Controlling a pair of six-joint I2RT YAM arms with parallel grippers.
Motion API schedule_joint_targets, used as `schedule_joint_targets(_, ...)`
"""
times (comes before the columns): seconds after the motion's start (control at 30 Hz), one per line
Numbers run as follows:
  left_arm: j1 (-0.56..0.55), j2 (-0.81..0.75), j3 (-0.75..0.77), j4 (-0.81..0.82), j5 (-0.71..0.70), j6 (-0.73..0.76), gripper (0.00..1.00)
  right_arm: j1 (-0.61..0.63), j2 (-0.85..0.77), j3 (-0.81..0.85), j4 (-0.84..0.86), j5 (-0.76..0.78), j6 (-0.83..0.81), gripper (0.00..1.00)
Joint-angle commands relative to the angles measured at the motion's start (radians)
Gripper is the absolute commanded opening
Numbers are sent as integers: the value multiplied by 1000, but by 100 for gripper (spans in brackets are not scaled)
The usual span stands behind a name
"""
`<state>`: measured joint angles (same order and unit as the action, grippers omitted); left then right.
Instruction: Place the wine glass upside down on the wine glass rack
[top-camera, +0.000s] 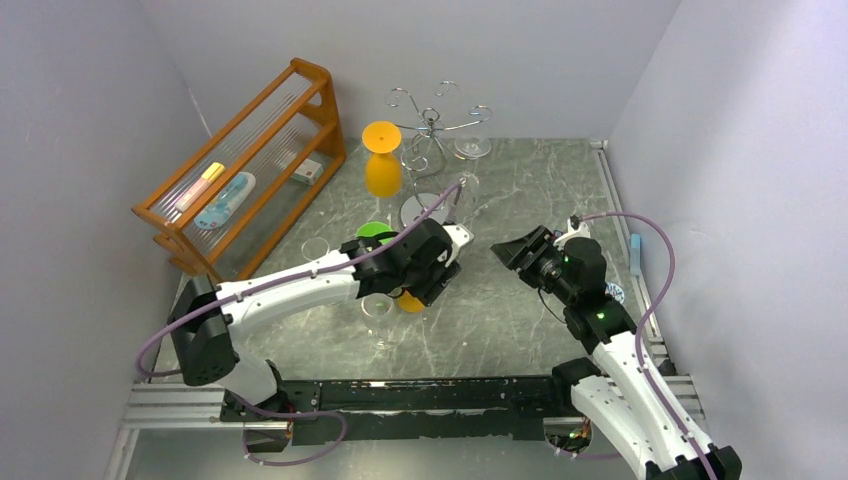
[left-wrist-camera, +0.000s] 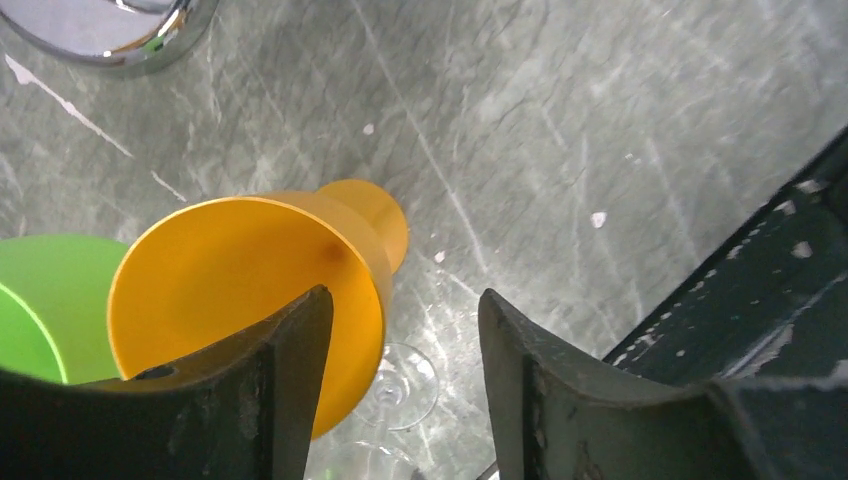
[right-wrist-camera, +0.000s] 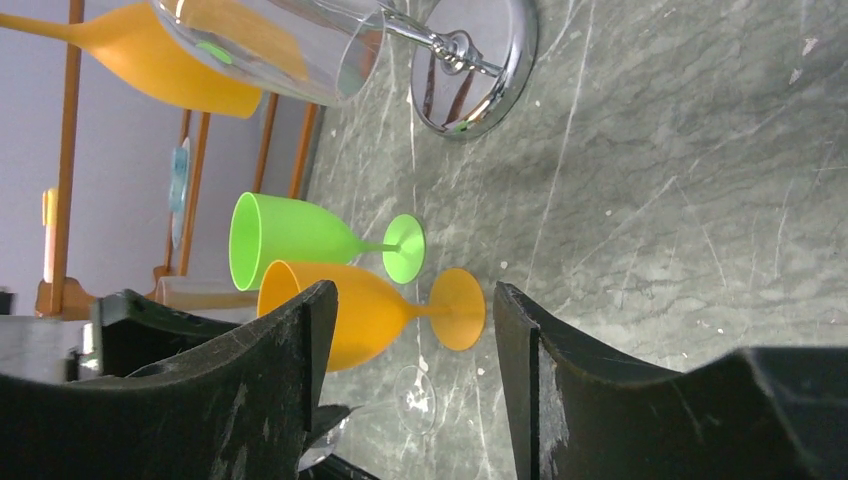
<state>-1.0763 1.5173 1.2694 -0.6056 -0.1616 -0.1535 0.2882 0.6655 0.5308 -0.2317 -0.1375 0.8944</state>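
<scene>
While the left claw (left-wrist-camera: 405, 300) gapes, shelf (top-camera: 327, 110) lettering blurs.

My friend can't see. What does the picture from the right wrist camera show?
The right gripper has its dark jaws apart and empty, framing an orange wine glass and a green wine glass that stand side by side on the grey marbled table. Beyond them is the shiny round base of the wine glass rack.

Both arms same build: left arm (top-camera: 290, 288), right arm (top-camera: 628, 378). White link shells, black joint housings, purple cable (top-camera: 669, 262) alongside each. Green LEDs (top-camera: 600, 316) on right. Right gripper (right-wrist-camera: 415, 390) fingers (right-wrist-camera: 250, 400) matte black, scuffed.
</scene>
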Motion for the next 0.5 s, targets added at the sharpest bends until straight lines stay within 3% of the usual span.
schedule_joint_targets(0.0, -7, 42, 48, -73, -55, -22, 54, 2, -9, -15, -21, 24, 27, 62)
schedule_joint_targets(0.1, -10, 49, 51, -78, -52, -27, 40, 2, -13, -23, -29, 22, 50, 62)
schedule_joint_targets(0.23, -21, 35, 62, -51, 18, 3, 7, 2, -19, -30, -39, 5, 108, 62)
schedule_joint_targets(0.47, -115, -15, 70, 58, -28, 58, 5, 2, -35, 0, -28, -44, 240, 62)
